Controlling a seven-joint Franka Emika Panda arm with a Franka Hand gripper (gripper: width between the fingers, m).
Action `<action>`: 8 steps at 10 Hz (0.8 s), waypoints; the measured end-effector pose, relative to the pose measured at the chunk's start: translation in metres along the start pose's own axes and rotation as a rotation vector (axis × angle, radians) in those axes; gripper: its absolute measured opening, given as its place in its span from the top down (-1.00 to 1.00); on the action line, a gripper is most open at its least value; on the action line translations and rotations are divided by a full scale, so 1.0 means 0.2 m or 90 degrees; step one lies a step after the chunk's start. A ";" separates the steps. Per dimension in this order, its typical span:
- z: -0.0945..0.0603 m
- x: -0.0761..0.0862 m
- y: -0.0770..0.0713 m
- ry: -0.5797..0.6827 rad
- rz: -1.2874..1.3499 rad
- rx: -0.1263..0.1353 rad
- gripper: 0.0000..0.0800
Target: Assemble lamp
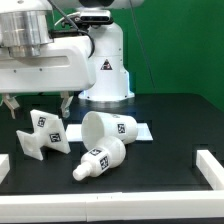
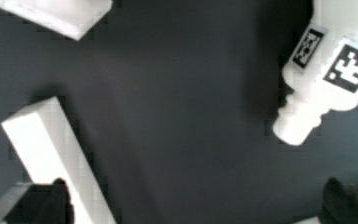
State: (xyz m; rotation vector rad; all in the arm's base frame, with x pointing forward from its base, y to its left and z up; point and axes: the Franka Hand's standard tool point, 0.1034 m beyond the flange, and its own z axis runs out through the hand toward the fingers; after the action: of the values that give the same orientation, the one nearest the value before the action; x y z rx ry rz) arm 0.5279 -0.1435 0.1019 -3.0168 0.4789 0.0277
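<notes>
Black-and-white square tags (image 1: 45, 124) mark the base (image 1: 35, 146), bulb (image 1: 98, 162) and shade (image 1: 105, 128).

Exterior view: bright, even overhead light. Black counter (image 1: 170, 140) matte, no strong glare. White bulb (image 1: 100, 160) and shade (image 1: 110, 127) nearly clipped, tags readable. Soft, short shadows under them. Low resolution, slight softness overall.
Wrist view: dimmer; counter reads greyish, grainy. Bulb outline fairly crisp, tag clear. Fingertips (image 2: 37, 203) of hand (image 2: 190, 205) dark, out of focus.

Bulb (image 2: 322, 95) partly beyond the wrist view's edge
</notes>
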 end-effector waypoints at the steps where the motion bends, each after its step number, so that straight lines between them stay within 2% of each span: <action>1: 0.01 0.01 0.07 -0.028 0.009 0.005 -0.75; 2: 0.03 0.00 0.12 -0.070 0.021 0.009 -0.75; 3: 0.05 -0.03 0.17 -0.174 0.041 0.023 -0.75; 4: 0.08 -0.02 0.21 -0.268 0.056 0.033 -0.75; 5: 0.11 0.05 0.22 -0.296 0.052 0.033 -0.75; 7: 0.12 0.00 0.21 -0.402 0.049 0.046 -0.75; 8: 0.14 0.00 0.21 -0.442 0.048 0.050 -0.75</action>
State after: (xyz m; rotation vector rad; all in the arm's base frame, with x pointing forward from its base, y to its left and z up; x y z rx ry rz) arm 0.5156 -0.1816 0.0714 -2.6584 0.4918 0.9859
